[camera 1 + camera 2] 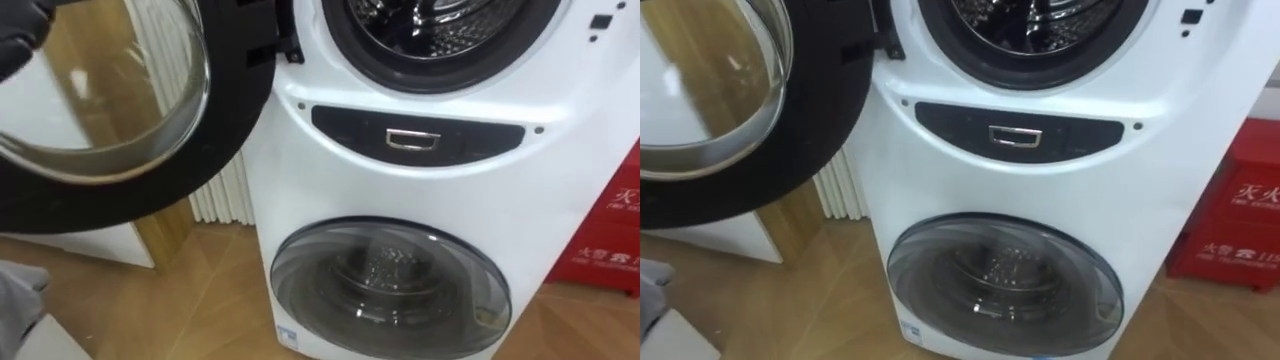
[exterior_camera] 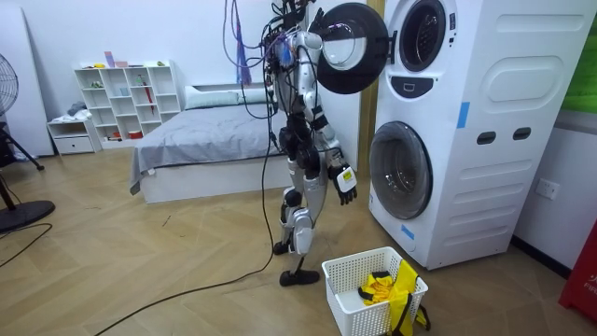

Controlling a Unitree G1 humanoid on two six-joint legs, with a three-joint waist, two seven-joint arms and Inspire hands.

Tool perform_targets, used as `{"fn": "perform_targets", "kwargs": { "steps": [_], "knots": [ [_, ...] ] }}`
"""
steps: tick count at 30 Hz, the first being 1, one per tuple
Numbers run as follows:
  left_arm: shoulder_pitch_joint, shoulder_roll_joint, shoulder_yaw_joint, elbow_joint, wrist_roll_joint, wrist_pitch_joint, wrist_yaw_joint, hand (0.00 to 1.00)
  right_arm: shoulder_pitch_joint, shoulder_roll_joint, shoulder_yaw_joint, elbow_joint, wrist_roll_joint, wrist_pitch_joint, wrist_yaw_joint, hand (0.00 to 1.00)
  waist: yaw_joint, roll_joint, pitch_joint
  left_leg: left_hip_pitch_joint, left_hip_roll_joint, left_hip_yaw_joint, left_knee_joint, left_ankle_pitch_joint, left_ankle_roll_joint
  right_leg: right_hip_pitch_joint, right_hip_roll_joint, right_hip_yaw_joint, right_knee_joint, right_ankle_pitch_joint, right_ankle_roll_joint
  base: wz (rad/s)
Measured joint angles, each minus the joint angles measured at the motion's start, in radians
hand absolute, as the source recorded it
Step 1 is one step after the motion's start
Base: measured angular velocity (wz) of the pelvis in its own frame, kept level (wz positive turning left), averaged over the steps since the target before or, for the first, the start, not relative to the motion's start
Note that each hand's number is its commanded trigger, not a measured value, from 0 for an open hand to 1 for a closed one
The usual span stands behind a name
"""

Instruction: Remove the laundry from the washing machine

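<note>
The upper washing machine's round door (image 1: 130,150) stands swung open to the left. Its drum (image 1: 440,25) shows bare metal, and I see no clothes in the part in view. My left hand (image 1: 20,40) is raised to the door's upper rim, dark against the glass. In the room view I stand upright facing the stacked machines (image 2: 457,121), with my left arm up at the door (image 2: 350,47). My right hand (image 2: 345,184) hangs by my thigh with relaxed fingers and holds nothing. A white basket (image 2: 350,280) on the floor beside my feet holds yellow cloth (image 2: 382,285).
The lower machine's door (image 1: 390,290) is shut. A white pleated curtain hangs left of the machines and a red box (image 1: 610,230) stands to their right. Behind me are a bed (image 2: 205,140), a white shelf (image 2: 126,98) and wooden floor.
</note>
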Motion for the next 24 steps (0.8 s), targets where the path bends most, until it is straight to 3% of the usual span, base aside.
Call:
{"fn": "perform_targets", "kwargs": {
  "steps": [3,7,9,10,16,18,24],
  "knots": [
    [0.050,-0.044,-0.036,-0.003,-0.005,-0.064,-0.034,0.00,-0.025,0.000,0.023,0.028,0.007,-0.004,0.011,0.00,-0.002,-0.002,0.0020,0.006,0.000,-0.003,0.001,0.001,0.002,0.013,0.000,-0.012,0.001,0.000,0.000,0.14],
    [0.117,-0.069,-0.100,-0.007,-0.005,-0.140,-0.066,0.00,-0.049,-0.001,0.047,0.044,0.016,-0.008,0.023,0.00,-0.002,-0.002,-0.0006,0.004,-0.003,-0.011,0.003,0.005,0.003,0.015,-0.002,-0.016,0.005,0.000,0.000,0.10],
    [0.166,-0.089,-0.150,0.000,-0.002,-0.209,-0.100,0.00,-0.061,0.000,0.076,0.044,0.017,-0.010,0.032,0.00,-0.003,0.001,0.0007,0.005,-0.003,-0.016,0.004,0.010,0.003,0.016,-0.004,-0.033,0.016,0.000,0.001,0.09],
    [0.188,-0.092,-0.189,0.008,-0.002,-0.245,-0.111,0.00,-0.069,0.001,0.082,0.057,0.021,-0.013,0.035,0.00,-0.004,-0.002,-0.0001,0.006,-0.006,-0.025,0.003,0.013,0.003,0.020,-0.005,-0.041,0.016,-0.001,0.002,0.16],
    [0.241,-0.097,-0.310,0.012,-0.004,-0.309,-0.184,0.00,-0.119,0.001,0.084,0.111,0.033,-0.028,0.041,0.00,-0.013,-0.010,0.0024,0.002,-0.015,-0.031,0.002,0.035,0.005,0.020,-0.013,-0.047,0.016,-0.003,0.005,0.08],
    [0.277,-0.095,-0.364,0.015,-0.001,-0.346,-0.216,0.00,-0.129,0.000,0.082,0.116,0.030,-0.039,0.045,0.00,-0.031,-0.018,0.0060,-0.003,-0.015,-0.028,0.005,0.041,0.003,0.016,-0.014,-0.046,0.015,-0.011,0.017,0.08],
    [0.275,-0.086,-0.503,0.035,0.044,-0.422,-0.275,0.00,-0.127,0.000,0.079,0.117,0.061,-0.066,0.042,0.00,-0.060,-0.032,0.0087,-0.028,-0.014,-0.021,0.026,0.041,0.002,-0.007,-0.009,-0.022,0.020,-0.005,0.015,-0.03]
  ]
}}
